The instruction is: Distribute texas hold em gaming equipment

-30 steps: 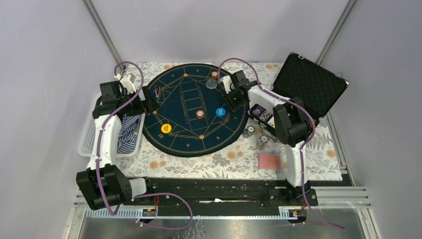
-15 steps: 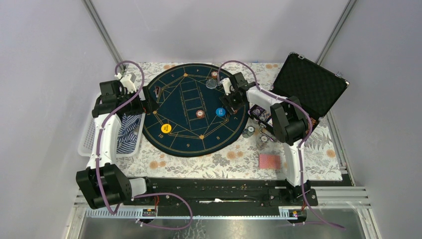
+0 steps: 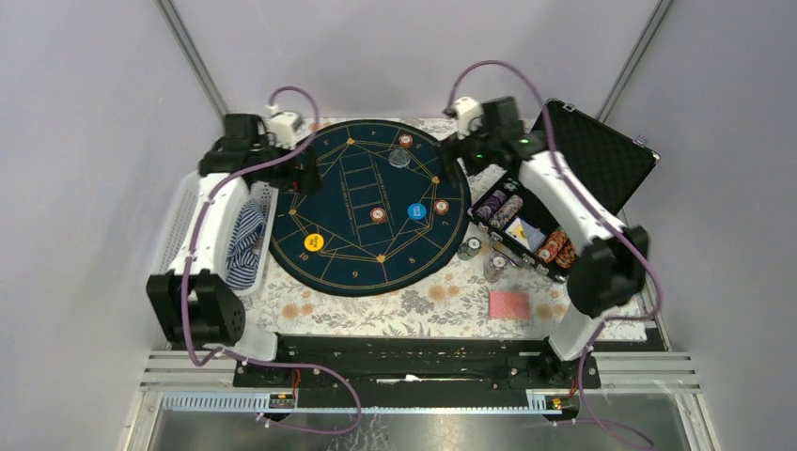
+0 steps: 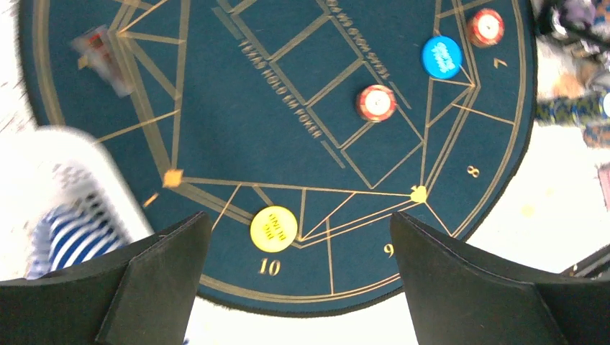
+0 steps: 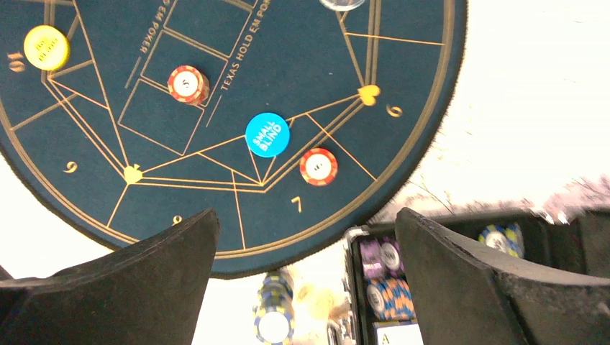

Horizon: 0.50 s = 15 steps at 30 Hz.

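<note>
Left jaws: spread wide, empty, over the mat (image 4: pixel 237 136); yellow button (image 4: pixel 273 228) lies between them
Right jaws: spread wide, empty; blue button (image 5: pixel 267 134) and a red chip (image 5: pixel 319 166) lie just beyond the gap
Left wrist, not right wrist: blurred card (image 4: pixel 101 49) far beyond the left finger; white basket (image 4: pixel 72 180) beside it
Right wrist, not left wrist: open case (image 5: pixel 460 219) beside the right finger, chip stacks (image 5: pixel 388 298) inside
Top view: red-backed deck (image 3: pixel 509 304) on the table (image 3: pixel 414 305), well apart from both jaws
</note>
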Each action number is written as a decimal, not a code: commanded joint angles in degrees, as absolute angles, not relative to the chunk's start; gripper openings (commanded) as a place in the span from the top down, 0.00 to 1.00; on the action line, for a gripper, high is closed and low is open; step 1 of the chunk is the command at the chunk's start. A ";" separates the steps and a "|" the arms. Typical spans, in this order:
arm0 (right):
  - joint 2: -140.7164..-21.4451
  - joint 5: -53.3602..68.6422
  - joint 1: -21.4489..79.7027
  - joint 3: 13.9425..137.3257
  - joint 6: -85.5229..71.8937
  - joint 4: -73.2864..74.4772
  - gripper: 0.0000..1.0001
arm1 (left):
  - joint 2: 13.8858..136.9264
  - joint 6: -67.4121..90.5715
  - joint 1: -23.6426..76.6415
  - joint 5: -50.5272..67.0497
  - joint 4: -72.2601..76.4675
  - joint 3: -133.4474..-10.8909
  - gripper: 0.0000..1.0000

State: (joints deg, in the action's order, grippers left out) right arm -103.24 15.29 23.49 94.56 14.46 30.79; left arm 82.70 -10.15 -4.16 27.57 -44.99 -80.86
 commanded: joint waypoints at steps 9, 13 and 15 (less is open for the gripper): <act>-82.04 32.69 5.31 71.46 12.99 29.30 0.00 | 102.09 -16.71 19.81 16.01 -46.07 -93.52 0.01; -79.31 36.72 0.57 66.21 11.49 27.04 0.00 | 107.96 -17.45 23.96 13.84 -45.98 -96.11 0.01; -78.12 37.17 0.36 64.09 10.57 25.37 0.00 | 110.03 -17.70 25.26 12.79 -44.87 -96.18 0.04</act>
